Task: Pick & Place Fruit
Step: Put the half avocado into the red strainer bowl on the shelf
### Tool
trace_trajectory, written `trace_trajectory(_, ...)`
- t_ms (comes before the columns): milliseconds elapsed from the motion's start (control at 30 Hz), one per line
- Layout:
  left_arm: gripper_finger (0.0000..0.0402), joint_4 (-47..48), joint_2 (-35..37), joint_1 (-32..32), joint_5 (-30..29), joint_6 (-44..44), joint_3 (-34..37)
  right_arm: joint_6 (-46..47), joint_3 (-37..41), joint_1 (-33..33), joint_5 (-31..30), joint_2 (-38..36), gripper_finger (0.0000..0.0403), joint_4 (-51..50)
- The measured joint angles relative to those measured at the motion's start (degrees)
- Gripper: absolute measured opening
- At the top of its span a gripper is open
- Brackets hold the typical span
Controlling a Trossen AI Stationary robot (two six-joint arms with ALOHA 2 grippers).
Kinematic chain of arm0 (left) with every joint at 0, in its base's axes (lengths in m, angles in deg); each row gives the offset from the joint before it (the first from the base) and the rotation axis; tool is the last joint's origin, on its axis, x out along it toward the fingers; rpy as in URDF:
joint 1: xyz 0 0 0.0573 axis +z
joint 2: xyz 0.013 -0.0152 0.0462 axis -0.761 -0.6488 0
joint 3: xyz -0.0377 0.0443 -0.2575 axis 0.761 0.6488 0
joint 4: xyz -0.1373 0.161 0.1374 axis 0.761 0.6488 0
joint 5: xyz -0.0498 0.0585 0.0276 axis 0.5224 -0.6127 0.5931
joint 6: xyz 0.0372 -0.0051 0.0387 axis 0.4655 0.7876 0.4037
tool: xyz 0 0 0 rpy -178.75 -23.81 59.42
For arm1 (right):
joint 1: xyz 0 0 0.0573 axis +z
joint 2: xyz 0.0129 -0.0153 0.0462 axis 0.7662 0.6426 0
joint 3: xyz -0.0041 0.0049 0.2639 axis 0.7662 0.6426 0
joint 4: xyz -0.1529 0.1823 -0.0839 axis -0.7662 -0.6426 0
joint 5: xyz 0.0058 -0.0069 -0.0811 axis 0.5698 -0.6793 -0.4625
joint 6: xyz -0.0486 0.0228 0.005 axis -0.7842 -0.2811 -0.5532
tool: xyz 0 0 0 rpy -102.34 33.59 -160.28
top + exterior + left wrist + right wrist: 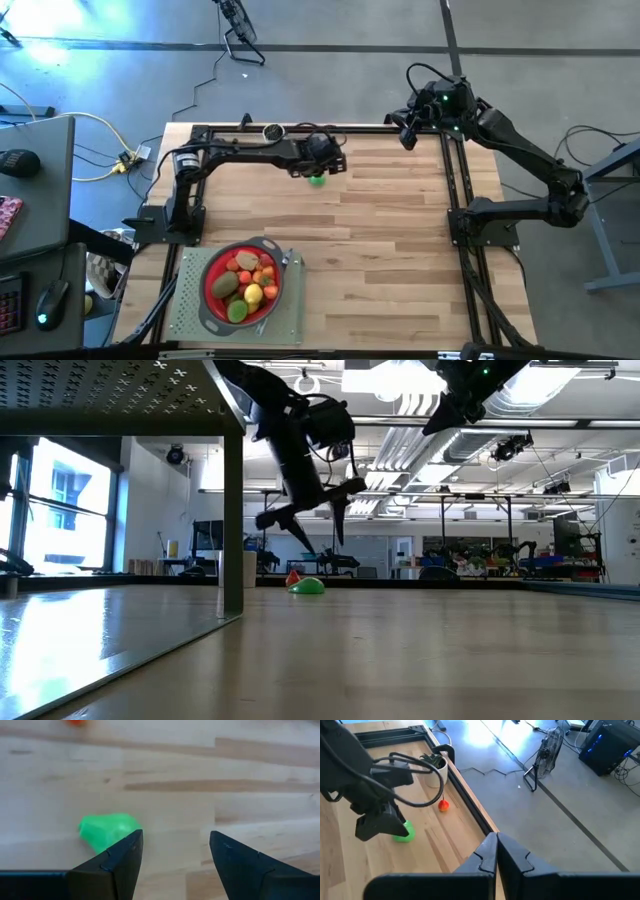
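A green fruit [317, 180] lies on the wooden table near its far edge, left of the middle. My left gripper [319, 166] hovers just above it, open and slanting down. In the left wrist view the green fruit [107, 830] sits beside one finger, outside the gap between the two. A small orange-red fruit [443, 806] rests on the table a little beyond it, close to the far rail. My right gripper [496, 845] is shut and empty, raised above the far right corner.
A red strainer [210, 300] filled with several fruits stands on a grey perforated metal stand at the near left. A small white pot [436, 767] with a plant sits by the far rail. Black frame rails [455, 190] border the table.
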Motion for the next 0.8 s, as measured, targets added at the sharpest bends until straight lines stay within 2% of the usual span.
trace_trajectory(367, 0.0223, 0.2, -3.2, -0.7, 1.9, -0.5, 0.0, 0.7, 0.0, 0.0, 0.0, 0.0, 0.0003, 0.0)
trace_trajectory(467, 0.0223, 1.9, -4.1, -0.7, 4.1, -1.4, 0.1, 1.5, 0.0, 0.0, 0.1, 0.0, 0.0003, 0.0)
trace_trajectory(533, 0.0223, -0.1, -4.9, -1.0, 5.0, -1.3, -0.1, 1.5, 0.0, 0.1, 0.1, 0.0, 0.0003, 0.0)
trace_trajectory(800, 0.0223, 3.2, -4.8, -2.6, 6.8, -1.4, -0.1, 1.5, 0.0, 0.0, 0.3, 0.0, 0.0003, 0.0)
